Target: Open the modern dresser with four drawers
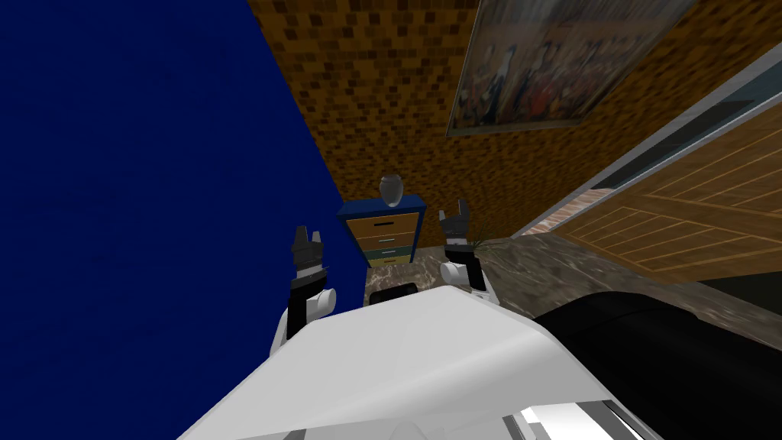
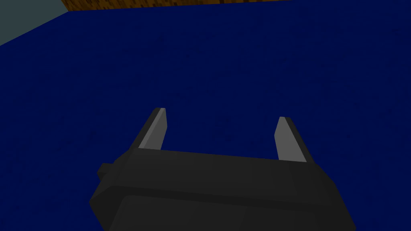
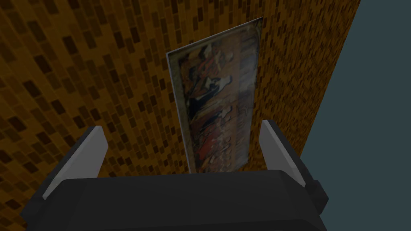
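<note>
Blue dresser [image 1: 384,229] stood upright against tiled wall [image 1: 366,114] ahead, long axis vertical, four shut drawer fronts facing robot, vase [image 1: 390,189] on top, left pincer [image 1: 307,233] and right pincer [image 1: 454,214] raised, both spread, well apart from it

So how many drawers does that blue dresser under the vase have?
4, stacked down the front of the dresser: top drawer, second drawer, third drawer and bottom drawer. None looks hidden.
</note>
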Robot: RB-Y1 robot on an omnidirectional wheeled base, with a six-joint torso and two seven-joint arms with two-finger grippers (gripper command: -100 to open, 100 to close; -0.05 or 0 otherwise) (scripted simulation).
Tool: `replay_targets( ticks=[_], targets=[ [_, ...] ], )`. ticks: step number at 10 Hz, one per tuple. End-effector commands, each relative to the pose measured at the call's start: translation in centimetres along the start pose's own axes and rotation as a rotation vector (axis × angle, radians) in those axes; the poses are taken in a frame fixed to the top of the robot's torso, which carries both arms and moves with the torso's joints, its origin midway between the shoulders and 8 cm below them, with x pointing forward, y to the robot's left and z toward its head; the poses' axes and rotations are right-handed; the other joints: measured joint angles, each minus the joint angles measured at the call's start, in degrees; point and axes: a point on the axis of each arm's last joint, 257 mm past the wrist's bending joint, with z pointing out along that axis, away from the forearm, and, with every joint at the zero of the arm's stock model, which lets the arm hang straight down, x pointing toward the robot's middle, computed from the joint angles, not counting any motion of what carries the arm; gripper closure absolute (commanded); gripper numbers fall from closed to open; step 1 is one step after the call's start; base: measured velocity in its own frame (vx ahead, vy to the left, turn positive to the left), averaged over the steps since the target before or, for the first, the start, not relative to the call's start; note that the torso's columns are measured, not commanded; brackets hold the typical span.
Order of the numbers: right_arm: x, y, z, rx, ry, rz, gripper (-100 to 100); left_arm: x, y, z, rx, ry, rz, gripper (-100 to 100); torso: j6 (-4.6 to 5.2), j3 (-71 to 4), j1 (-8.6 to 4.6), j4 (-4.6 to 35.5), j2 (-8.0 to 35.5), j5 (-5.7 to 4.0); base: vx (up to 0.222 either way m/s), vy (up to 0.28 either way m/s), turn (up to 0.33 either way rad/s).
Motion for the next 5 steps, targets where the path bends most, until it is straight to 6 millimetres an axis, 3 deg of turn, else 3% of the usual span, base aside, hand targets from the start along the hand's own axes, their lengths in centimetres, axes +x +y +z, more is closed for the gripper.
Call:
replay_targets(
  ticks=[1, 5],
  targets=[
    [0.0, 0.0, 0.0, 0.0, 0.0, 0.0, 0, 0.0, 0.0, 0.0, 0.0, 0.0, 0.0, 0, 0.0, -4.7, 0.0, 2.3, 2.3, 0.0, 0.0, 0.0, 0.0],
    [0.0, 0.01, 0.0, 0.0, 0.0, 0.0, 0, 0.0, -0.01, 0.0, 0.0, 0.0, 0.0, 0, 0.0, -36.9, 0.0, 18.5, 18.5, 0.0, 0.0, 0.0, 0.0]
  ],
)
